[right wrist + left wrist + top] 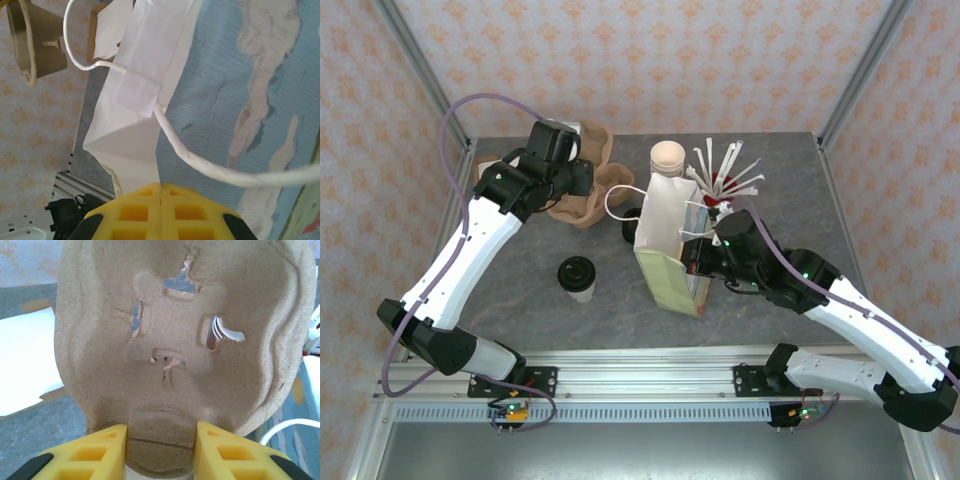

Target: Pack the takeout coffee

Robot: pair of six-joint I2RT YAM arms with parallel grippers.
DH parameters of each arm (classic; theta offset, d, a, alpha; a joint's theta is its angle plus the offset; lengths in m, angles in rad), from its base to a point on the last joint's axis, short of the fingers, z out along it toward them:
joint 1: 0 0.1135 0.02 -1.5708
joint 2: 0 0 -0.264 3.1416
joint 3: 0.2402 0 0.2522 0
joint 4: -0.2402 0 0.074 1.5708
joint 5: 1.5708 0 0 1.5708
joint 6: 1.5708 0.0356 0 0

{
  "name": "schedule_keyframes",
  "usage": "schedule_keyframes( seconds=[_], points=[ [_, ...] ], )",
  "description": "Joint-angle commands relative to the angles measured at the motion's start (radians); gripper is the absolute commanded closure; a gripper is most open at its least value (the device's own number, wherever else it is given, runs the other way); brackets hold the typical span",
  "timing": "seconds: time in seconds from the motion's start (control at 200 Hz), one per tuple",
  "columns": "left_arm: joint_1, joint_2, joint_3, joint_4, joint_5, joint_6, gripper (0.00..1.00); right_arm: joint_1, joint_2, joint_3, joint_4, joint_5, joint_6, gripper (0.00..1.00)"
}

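The takeout coffee (577, 276), a small white cup with a black lid, stands upright and alone on the grey table, left of the bag. My left gripper (573, 172) (160, 442) is at the back left, gripping a tab of a brown pulp cup carrier (585, 195) (175, 335), which hangs in front of the yellow fingers (102, 452). A white paper bag (665, 225) (127, 142) with cord handles (200, 162) stands open in the middle. My right gripper (693, 262) (161, 192) is shut on the bag's right rim.
A stack of lidless cups (667, 157) stands behind the bag, with a red cup of white stirrers (725, 180) to its right. A dark round object (632, 232) is partly hidden at the bag's left side. Metal frame posts rise at the back corners.
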Motion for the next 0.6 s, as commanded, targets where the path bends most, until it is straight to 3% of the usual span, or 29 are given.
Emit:
schedule_keyframes(
  seconds=[0.0,0.29,0.4,0.596],
  points=[
    [0.007,-0.017,0.024,0.000,-0.014,0.016,0.66,0.010,-0.007,0.004,0.044,0.042,0.032,1.00],
    [0.007,-0.020,0.053,-0.016,-0.022,0.021,0.66,0.030,-0.002,-0.044,0.095,0.018,0.073,0.99],
    [0.007,-0.021,0.090,-0.031,-0.017,0.021,0.66,0.034,0.013,-0.040,0.085,-0.002,0.059,0.88],
    [0.007,-0.048,0.135,-0.054,-0.016,0.016,0.66,0.035,0.014,0.054,-0.063,0.091,-0.043,0.60]
  ],
)
